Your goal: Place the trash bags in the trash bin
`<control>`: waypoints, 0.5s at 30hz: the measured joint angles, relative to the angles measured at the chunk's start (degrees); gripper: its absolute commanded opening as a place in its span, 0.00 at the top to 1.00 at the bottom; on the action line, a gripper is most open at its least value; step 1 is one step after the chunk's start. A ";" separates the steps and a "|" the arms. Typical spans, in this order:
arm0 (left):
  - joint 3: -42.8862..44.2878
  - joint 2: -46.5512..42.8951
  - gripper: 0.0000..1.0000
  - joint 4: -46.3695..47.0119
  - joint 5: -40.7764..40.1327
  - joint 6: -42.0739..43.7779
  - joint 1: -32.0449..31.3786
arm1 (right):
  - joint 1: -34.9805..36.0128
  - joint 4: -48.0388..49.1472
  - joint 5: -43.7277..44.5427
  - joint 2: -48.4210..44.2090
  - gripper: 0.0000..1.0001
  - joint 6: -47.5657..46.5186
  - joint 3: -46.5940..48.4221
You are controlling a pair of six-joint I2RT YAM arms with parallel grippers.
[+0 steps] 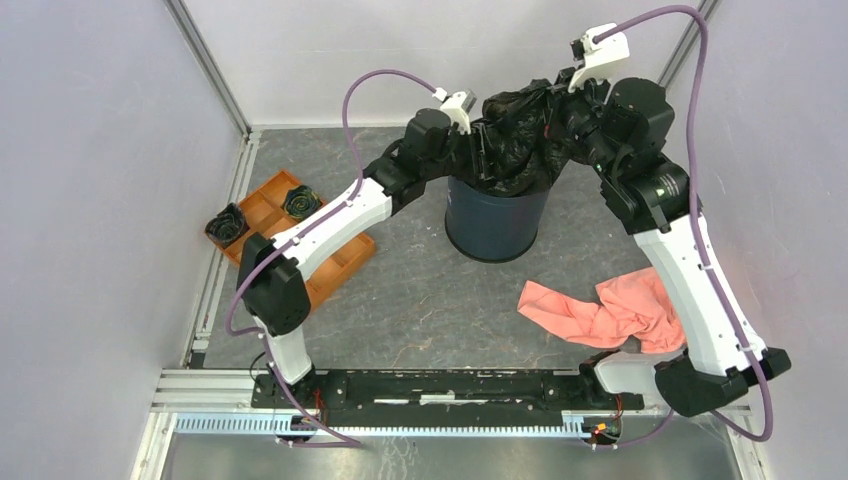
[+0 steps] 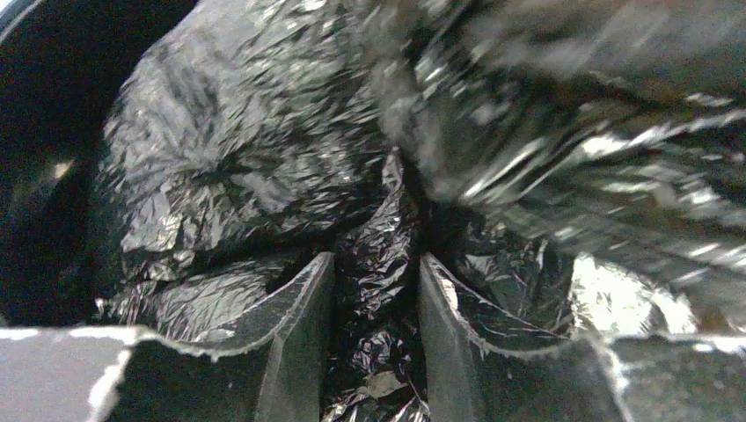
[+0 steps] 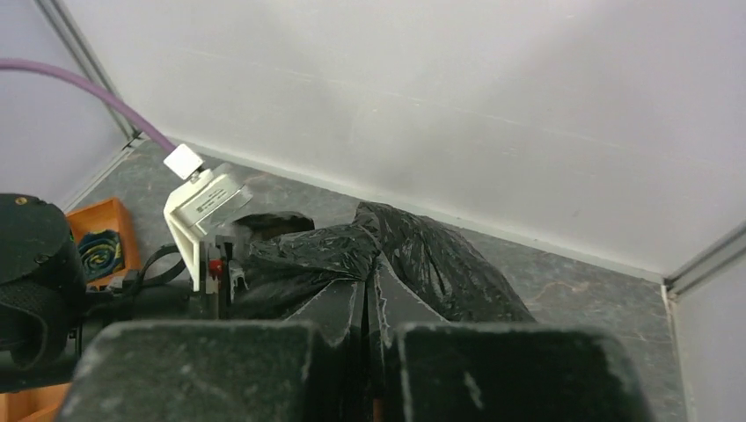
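A large black trash bag (image 1: 520, 140) is bunched over the mouth of the navy trash bin (image 1: 497, 225) at the back middle, partly inside it. My left gripper (image 1: 478, 135) reaches into the bag from the left. In the left wrist view, crinkled film (image 2: 264, 158) fills the frame and a wad of it lies between the open fingers of the left gripper (image 2: 376, 264). My right gripper (image 1: 553, 105) holds the bag's top from the right. In the right wrist view the right gripper (image 3: 369, 280) is pinched shut on a fold of the bag (image 3: 422, 255).
An orange compartment tray (image 1: 335, 262) lies at the left, under the left arm, with two small dark wads (image 1: 227, 223) (image 1: 300, 202) at its far end. A pink cloth (image 1: 610, 310) lies on the floor at the right, near the right arm. Walls enclose three sides.
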 measured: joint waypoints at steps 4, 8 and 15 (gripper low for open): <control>3.72 0.66 0.42 -4.17 -1.97 0.46 -0.31 | -0.39 0.26 -2.56 1.88 1.00 0.68 -0.59; 4.50 -1.81 0.29 -7.78 -6.05 2.56 0.20 | -0.72 0.26 -4.63 2.45 1.00 1.09 -3.08; -1.36 -15.43 0.11 -11.41 -14.62 5.84 0.68 | -1.03 0.79 -9.38 3.61 1.00 2.32 -6.10</control>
